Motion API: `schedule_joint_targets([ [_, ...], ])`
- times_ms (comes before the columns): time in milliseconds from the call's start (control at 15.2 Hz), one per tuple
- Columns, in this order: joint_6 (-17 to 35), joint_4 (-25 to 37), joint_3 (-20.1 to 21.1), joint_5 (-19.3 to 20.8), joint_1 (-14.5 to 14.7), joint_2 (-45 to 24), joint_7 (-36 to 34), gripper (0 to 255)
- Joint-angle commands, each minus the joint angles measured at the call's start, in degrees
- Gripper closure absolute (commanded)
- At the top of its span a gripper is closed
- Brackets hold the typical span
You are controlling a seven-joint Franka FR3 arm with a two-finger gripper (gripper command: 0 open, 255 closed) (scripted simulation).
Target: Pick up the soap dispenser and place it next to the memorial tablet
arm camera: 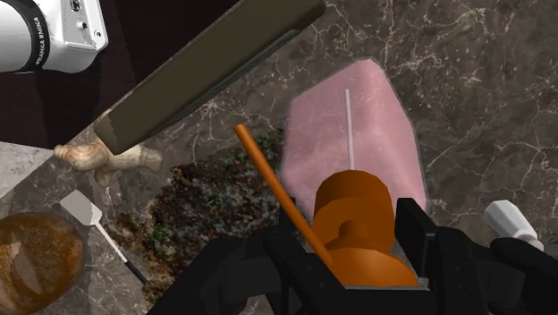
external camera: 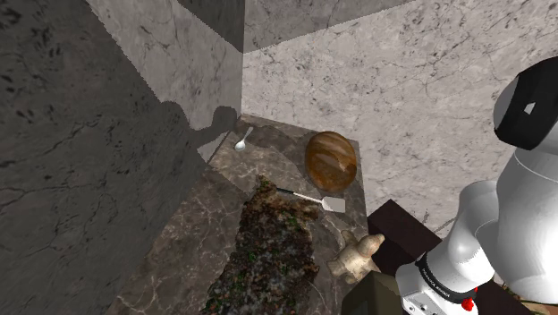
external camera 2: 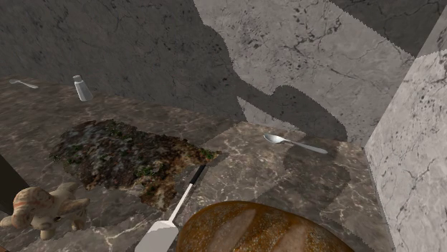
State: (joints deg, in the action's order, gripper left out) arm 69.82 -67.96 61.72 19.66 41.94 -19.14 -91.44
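My gripper [arm camera: 358,255] is shut on the soap dispenser [arm camera: 353,134], a pale pink see-through bottle with an orange pump head and a thin orange tube. The black fingers [arm camera: 413,234] clasp the orange pump head from both sides, and the bottle points away from the hand above the marble counter [arm camera: 483,80]. The memorial tablet [external camera: 268,251] is a flat, dark, mossy slab lying on the counter. It also appears in the second exterior view [external camera 2: 122,154], and its edge lies just beside the held bottle in the wrist view [arm camera: 206,201].
A brown rounded loaf of bread sits near the back wall. A white spatula [external camera: 313,199] lies beside the tablet, with a beige ginger-like lump [external camera: 356,255] near the stand [external camera: 376,295]. A spoon [external camera 2: 294,143] and a small shaker [external camera 2: 82,87] lie farther off. Marble walls close the corner.
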Motion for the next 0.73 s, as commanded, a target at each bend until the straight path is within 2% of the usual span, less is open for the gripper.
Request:
schedule_joint_targets([
  [0,2.1,-2.8,0.3,-1.0,-1.5,1.0,0.2,255],
  [660,11.9,-15.4,1.3,-4.8,-7.7,5.4,1.5,255],
])
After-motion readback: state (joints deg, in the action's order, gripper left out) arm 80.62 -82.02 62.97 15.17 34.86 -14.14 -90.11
